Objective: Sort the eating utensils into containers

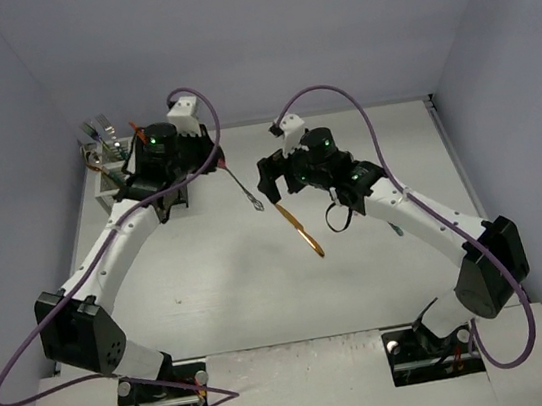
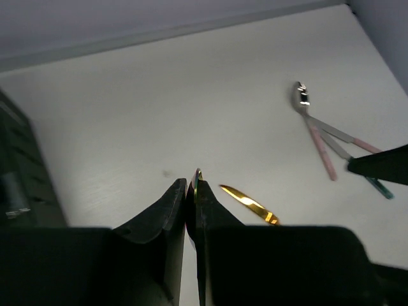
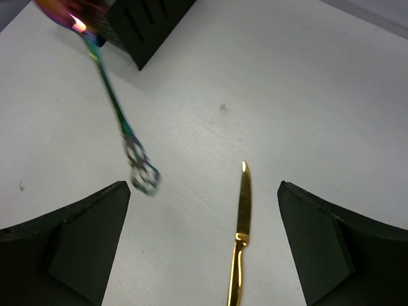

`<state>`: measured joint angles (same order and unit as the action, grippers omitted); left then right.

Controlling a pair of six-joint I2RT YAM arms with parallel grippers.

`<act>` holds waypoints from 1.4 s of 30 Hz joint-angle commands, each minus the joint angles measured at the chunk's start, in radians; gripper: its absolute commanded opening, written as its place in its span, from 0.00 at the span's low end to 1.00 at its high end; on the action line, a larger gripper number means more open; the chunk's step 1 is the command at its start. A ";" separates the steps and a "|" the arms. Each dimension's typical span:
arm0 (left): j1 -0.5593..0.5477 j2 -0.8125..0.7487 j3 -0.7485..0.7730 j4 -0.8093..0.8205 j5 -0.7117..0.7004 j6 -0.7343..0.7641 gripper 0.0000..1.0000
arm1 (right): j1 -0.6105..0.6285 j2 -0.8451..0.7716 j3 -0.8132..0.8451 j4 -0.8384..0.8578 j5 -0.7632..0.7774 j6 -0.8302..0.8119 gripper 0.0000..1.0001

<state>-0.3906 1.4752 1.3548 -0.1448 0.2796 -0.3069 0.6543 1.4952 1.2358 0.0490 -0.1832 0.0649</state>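
My left gripper (image 1: 217, 160) (image 2: 191, 182) is shut on the iridescent end of a teal-patterned utensil (image 1: 245, 190) and holds it tilted above the table. That utensil also hangs across the right wrist view (image 3: 121, 121). My right gripper (image 1: 276, 184) (image 3: 204, 191) is open and empty, its jaws wide apart above a gold knife (image 1: 303, 229) (image 3: 241, 236) (image 2: 250, 204) lying flat. A white caddy (image 1: 108, 177) with several utensils in it stands at the far left. A black caddy (image 3: 143, 25) (image 2: 19, 172) stands beside my left gripper.
Pink-handled and teal-handled utensils (image 2: 331, 143) lie together on the table to the right in the left wrist view. Grey walls close the table at the back and on both sides.
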 commanded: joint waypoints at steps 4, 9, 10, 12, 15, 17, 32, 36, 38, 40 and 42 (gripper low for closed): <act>0.237 -0.095 0.169 -0.078 -0.194 0.261 0.00 | -0.147 -0.161 -0.081 0.053 0.057 0.054 1.00; 0.416 -0.053 0.245 -0.048 -0.270 0.395 0.00 | -0.171 -0.226 -0.134 0.041 0.081 0.039 1.00; 0.444 -0.035 0.262 -0.040 -0.270 0.405 0.00 | -0.171 -0.234 -0.144 0.037 0.082 0.038 1.00; 0.502 0.001 0.291 -0.023 -0.288 0.446 0.00 | -0.173 -0.244 -0.153 0.033 0.083 0.030 1.00; 0.540 0.043 0.344 -0.004 -0.296 0.498 0.00 | -0.174 -0.255 -0.161 0.024 0.083 0.023 1.00; 0.564 0.073 0.356 0.016 -0.304 0.534 0.00 | -0.176 -0.261 -0.165 0.020 0.082 0.014 1.00; 0.606 0.202 0.241 0.337 -0.260 0.465 0.00 | -0.192 -0.234 -0.170 -0.003 0.078 0.014 1.00; 0.607 0.217 0.203 0.361 -0.212 0.451 0.00 | -0.196 -0.228 -0.171 -0.008 0.079 0.021 1.00; 0.608 0.217 0.161 0.382 -0.194 0.446 0.00 | -0.196 -0.224 -0.170 -0.010 0.080 0.022 1.00; 0.608 0.215 0.133 0.391 -0.183 0.441 0.00 | -0.199 -0.219 -0.168 -0.011 0.080 0.021 1.00; 0.608 0.214 0.098 0.392 -0.167 0.436 0.00 | -0.200 -0.212 -0.165 -0.015 0.082 0.018 1.00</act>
<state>0.2108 1.7264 1.4889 0.1284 0.0568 0.1554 0.4645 1.2730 1.0565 -0.0050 -0.1180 0.0849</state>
